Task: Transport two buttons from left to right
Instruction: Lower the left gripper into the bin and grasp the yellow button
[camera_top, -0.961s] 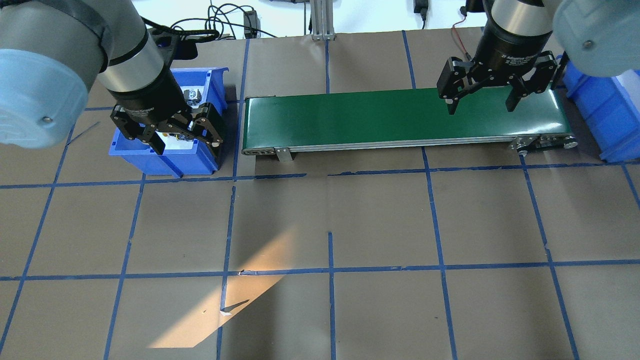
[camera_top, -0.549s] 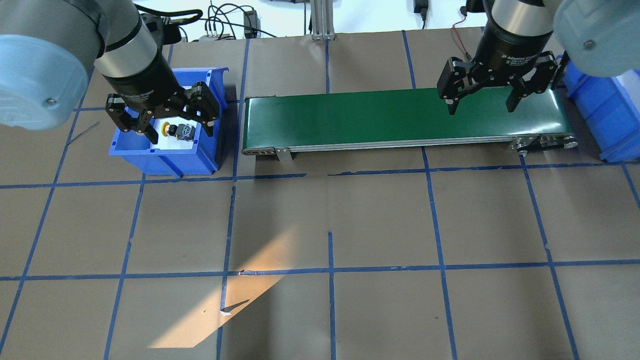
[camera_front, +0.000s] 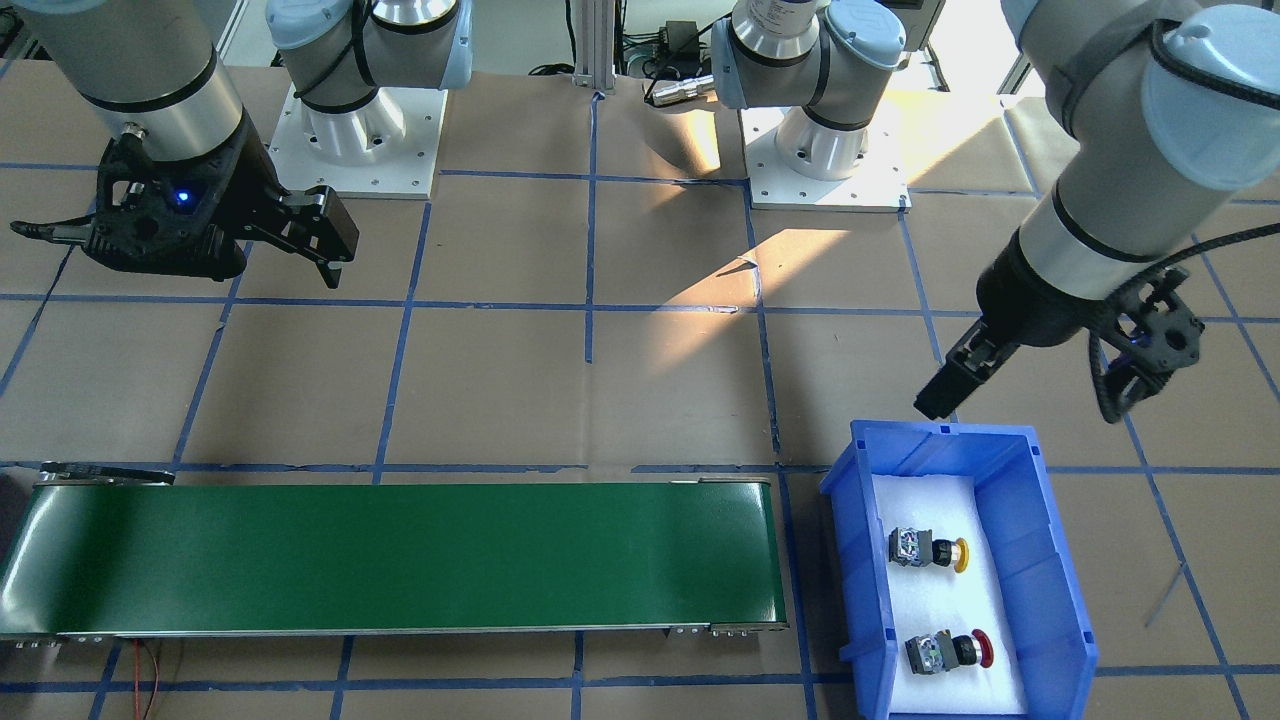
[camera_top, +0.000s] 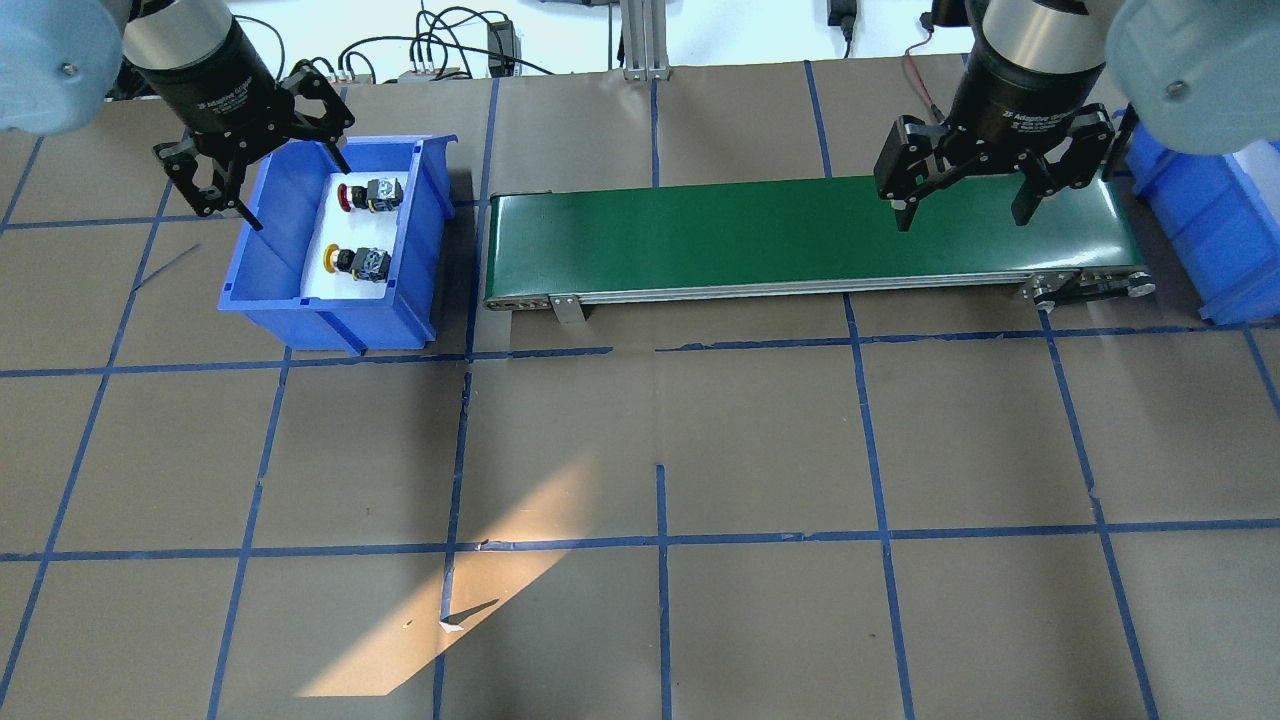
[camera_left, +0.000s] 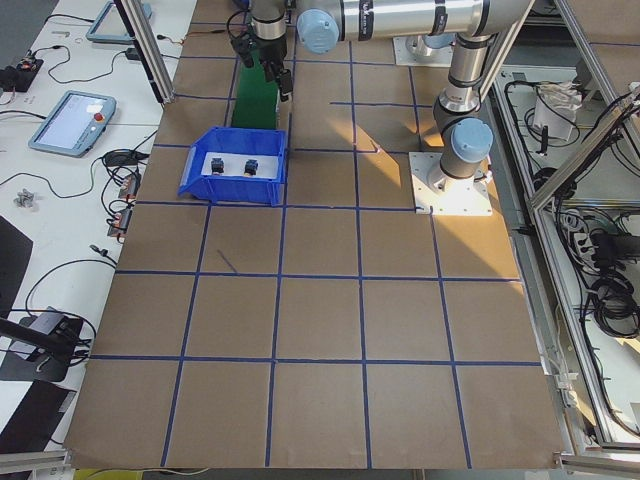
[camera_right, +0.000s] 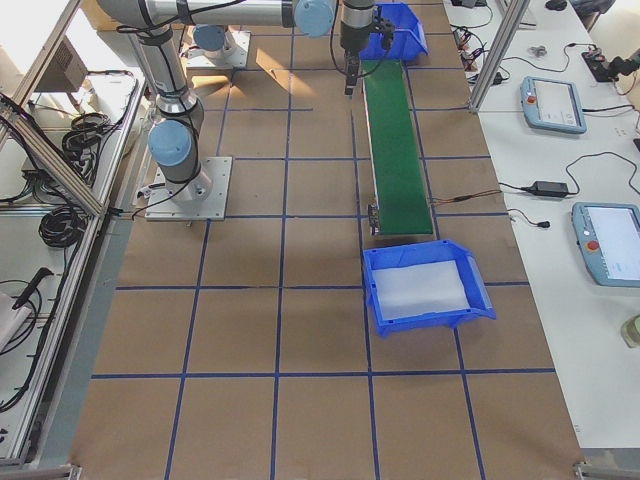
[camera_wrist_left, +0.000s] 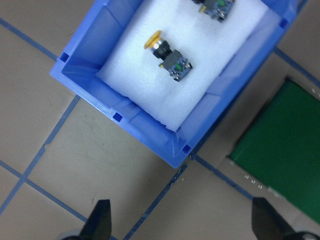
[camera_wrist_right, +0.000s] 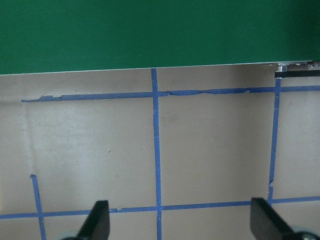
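Two buttons lie on white foam in the left blue bin (camera_top: 260, 262). The red button (camera_top: 366, 194) is at the far end and the yellow button (camera_top: 358, 262) nearer me. Both also show in the front view, yellow (camera_front: 928, 551) and red (camera_front: 948, 651). My left gripper (camera_top: 295, 190) is open and empty, high over the bin's far left corner, apart from both buttons. In the left wrist view the yellow button (camera_wrist_left: 167, 54) lies well ahead of the open fingers (camera_wrist_left: 100, 222). My right gripper (camera_top: 964, 212) is open and empty above the belt's right end.
A green conveyor belt (camera_top: 750, 235) runs from beside the left bin toward a second blue bin (camera_top: 1210, 230) at the right edge; that bin (camera_right: 425, 290) holds only white foam. Brown paper with blue tape lines (camera_top: 660, 545) covers the table.
My left gripper has moved away from over the yellow button to the bin's far left corner, still open and empty. Both buttons now show uncovered. The right arm has not moved.
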